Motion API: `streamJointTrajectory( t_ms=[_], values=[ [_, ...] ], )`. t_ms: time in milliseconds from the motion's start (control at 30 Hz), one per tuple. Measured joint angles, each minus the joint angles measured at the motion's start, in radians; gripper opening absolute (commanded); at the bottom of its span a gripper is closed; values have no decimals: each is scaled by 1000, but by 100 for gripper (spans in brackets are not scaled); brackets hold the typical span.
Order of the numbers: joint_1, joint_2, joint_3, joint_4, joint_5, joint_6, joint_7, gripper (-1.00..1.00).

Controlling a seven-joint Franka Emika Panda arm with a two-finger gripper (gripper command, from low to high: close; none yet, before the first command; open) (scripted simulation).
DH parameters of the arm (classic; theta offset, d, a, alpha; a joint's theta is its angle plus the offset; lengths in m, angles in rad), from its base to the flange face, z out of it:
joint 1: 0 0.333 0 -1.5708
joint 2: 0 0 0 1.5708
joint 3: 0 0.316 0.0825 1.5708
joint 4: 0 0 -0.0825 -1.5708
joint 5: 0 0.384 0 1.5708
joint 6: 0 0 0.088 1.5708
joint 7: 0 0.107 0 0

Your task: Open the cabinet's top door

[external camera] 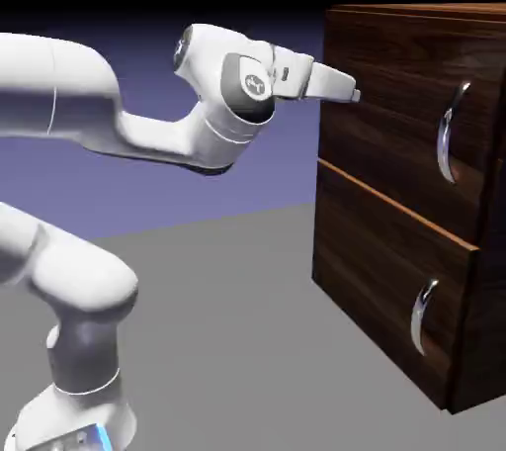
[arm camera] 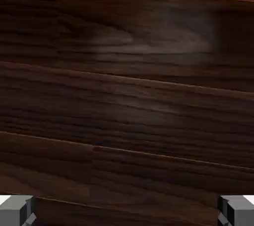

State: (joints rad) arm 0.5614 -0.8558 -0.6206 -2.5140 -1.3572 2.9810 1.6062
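Note:
The dark walnut cabinet (external camera: 425, 14) fills the right of the exterior view. Its top door (external camera: 390, 128) looks flush, and the long curved silver handle (external camera: 451, 135) sits near the door's right side. My gripper (external camera: 353, 95) points at the door's upper left part, close to the wood and well left of the handle. In the hand view the top door (arm camera: 127, 96) fills the picture with dark grain. The two grey fingertips (arm camera: 15, 210) sit far apart at the bottom corners, so the gripper (arm camera: 127, 212) is open with nothing between them. The handle is out of the hand view.
Below the top door is a second panel (external camera: 376, 271) with a shorter silver handle (external camera: 423, 315). A thin lighter seam (external camera: 395, 204) divides the two panels. The grey table (external camera: 227, 340) runs from the robot's base to the cabinet's foot.

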Motion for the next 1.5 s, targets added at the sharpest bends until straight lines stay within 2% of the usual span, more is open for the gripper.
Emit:
streamJointTrajectory(
  t_ms=[967, 1133, 1167, 1233, 1500],
  values=[
    [510, -265, -576, 275, -1259, -52, 803, 0],
    [655, -245, -643, 387, -1274, -72, 796, 0],
    [682, -242, -656, 408, -1277, -76, 795, -100],
    [682, -242, -656, 408, -1277, -76, 795, -100],
    [405, -259, -465, 119, -1217, -279, 842, -100]
  ],
)
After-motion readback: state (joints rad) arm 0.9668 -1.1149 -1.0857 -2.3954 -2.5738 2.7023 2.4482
